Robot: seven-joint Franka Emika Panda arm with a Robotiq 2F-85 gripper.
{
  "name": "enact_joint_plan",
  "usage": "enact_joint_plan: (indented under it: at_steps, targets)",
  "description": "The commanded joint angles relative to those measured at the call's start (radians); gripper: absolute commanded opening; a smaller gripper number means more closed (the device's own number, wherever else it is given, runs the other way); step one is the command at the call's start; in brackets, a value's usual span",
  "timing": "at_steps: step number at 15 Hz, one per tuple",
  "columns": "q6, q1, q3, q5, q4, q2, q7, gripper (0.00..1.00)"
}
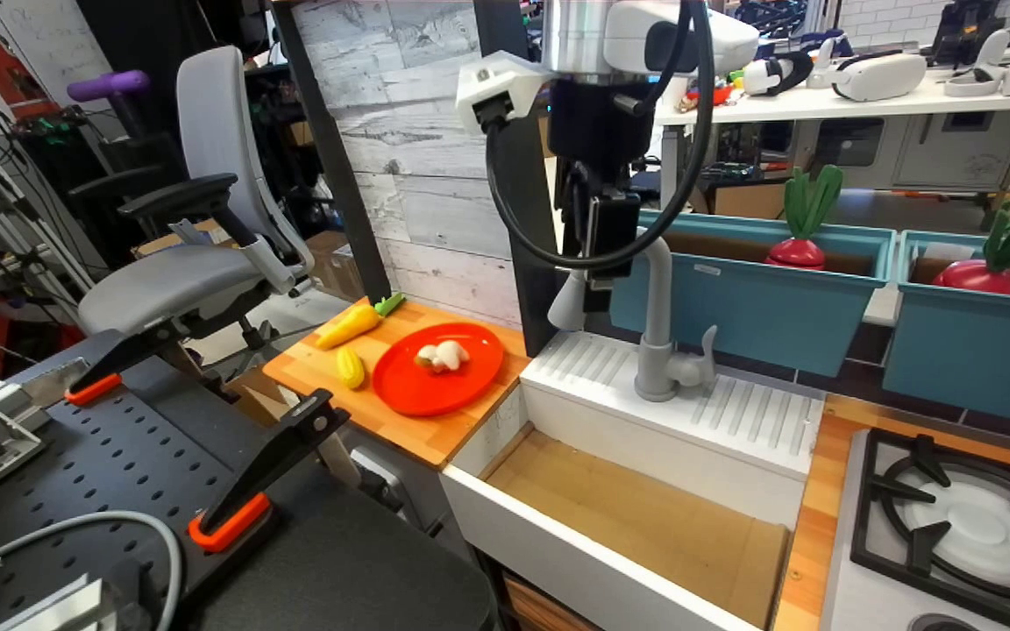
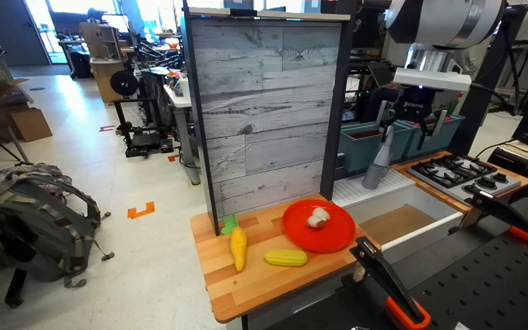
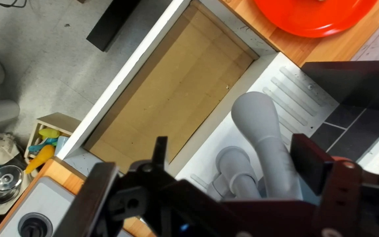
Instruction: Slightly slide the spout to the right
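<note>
The spout (image 1: 659, 289) is a tall grey inverted-U pipe rising from the back ledge of the white sink (image 1: 549, 561). Its downturned end (image 1: 567, 304) points left over the ledge in an exterior view. The spout also shows in an exterior view (image 2: 382, 153) and in the wrist view (image 3: 270, 148). My gripper (image 2: 403, 137) is open at the top of the spout. In the wrist view the spout lies between the fingers of my gripper (image 3: 230, 141), close against the right finger and well apart from the left one. I cannot tell whether the right finger touches it.
A short lever handle (image 1: 700, 361) sits beside the spout's base. Teal planters (image 1: 733, 307) stand behind the ledge. A dark post and grey wood panel (image 1: 422, 131) rise at the side. A red plate (image 1: 400, 386) lies on the wooden counter; a stove (image 1: 961, 526) is opposite.
</note>
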Motion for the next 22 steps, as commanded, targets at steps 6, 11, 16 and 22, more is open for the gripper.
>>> enact_joint_plan:
  at_steps: [6,11,16,22]
  targets:
    - [0.045,0.029,-0.089,-0.123,-0.053,-0.037,0.025,1.0]
    - [0.051,0.02,-0.074,-0.111,-0.054,-0.037,0.001,1.0]
    - [0.141,0.011,-0.03,-0.08,-0.125,-0.08,-0.065,1.0]
    - [0.231,0.029,-0.017,-0.097,-0.214,-0.14,-0.123,1.0]
